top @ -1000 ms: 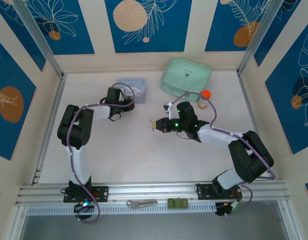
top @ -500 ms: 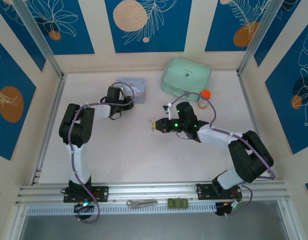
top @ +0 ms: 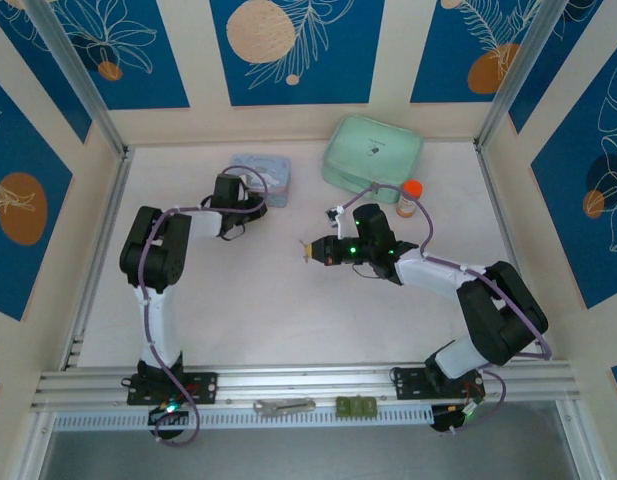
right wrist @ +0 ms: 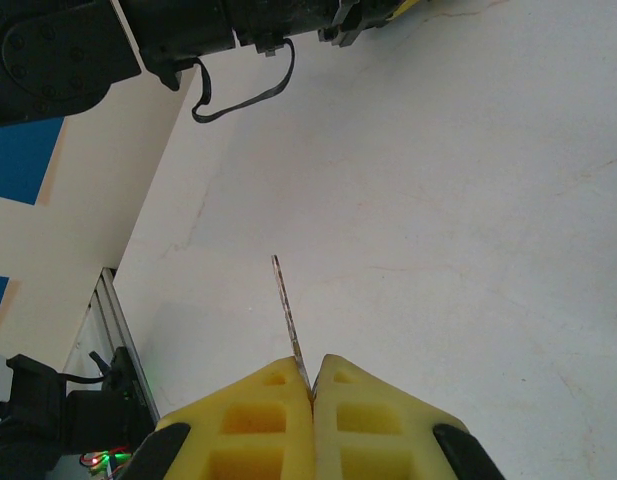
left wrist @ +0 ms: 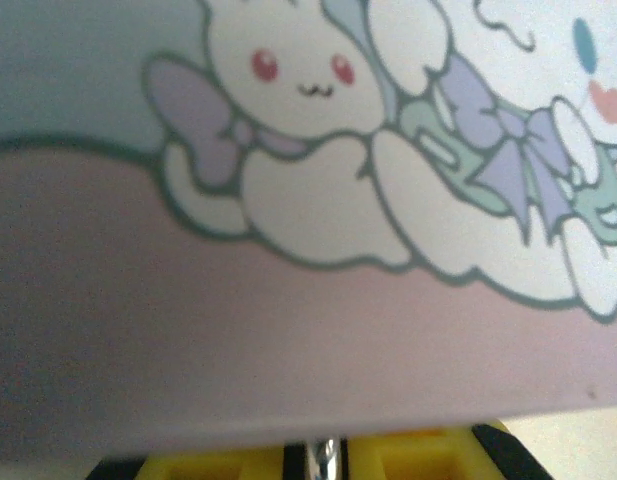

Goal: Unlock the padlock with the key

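Note:
My left gripper point(top: 256, 200) is pressed against the near edge of the pale blue tin point(top: 263, 172). In the left wrist view the tin's cartoon-rabbit lid point(left wrist: 388, 200) looms close. At the bottom edge of that view the yellow pads point(left wrist: 238, 465) stand almost together around a thin silvery metal bar point(left wrist: 326, 458), apparently the padlock's shackle. The padlock's body is hidden. My right gripper point(top: 313, 250) hovers over mid-table, shut on the key point(right wrist: 286, 310). The key's thin blade sticks out past the fingertips point(right wrist: 278, 385) toward the left arm.
A mint-green pouch point(top: 371, 152) lies at the back. An orange-capped bottle point(top: 409, 198) stands just behind the right arm. A silver wrench-like tool point(top: 284, 406) and a small green block point(top: 355, 406) rest on the front rail.
The left gripper has closed its jaws at the tin's edge, and the left arm has shifted slightly. The right arm and the key have not moved.

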Action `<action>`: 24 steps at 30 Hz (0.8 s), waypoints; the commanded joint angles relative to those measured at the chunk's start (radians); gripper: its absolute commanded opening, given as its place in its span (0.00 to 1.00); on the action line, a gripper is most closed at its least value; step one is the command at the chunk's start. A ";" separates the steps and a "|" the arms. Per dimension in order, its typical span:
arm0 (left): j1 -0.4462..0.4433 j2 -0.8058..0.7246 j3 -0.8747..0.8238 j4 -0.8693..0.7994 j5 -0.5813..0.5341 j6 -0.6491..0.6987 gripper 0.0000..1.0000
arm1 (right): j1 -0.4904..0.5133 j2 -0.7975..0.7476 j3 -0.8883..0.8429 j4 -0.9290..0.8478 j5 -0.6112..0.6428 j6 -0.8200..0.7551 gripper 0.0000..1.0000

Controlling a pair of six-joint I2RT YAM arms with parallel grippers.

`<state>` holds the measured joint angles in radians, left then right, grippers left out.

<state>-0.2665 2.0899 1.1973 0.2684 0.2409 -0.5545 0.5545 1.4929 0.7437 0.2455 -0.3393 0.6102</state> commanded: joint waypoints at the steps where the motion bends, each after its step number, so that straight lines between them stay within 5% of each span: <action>1: 0.002 -0.024 -0.050 0.034 0.057 -0.073 0.03 | 0.000 0.018 -0.005 0.019 0.005 0.012 0.00; 10: -0.006 -0.090 -0.207 0.309 0.188 -0.359 0.00 | -0.025 0.033 -0.036 0.083 -0.026 0.055 0.00; 24: -0.093 -0.118 -0.408 0.779 0.236 -0.792 0.00 | -0.043 0.210 -0.022 0.287 -0.213 0.196 0.00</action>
<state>-0.3378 1.9850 0.8150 0.8879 0.4255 -1.2198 0.5163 1.6665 0.7059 0.4606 -0.4759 0.7586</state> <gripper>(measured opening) 0.138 0.055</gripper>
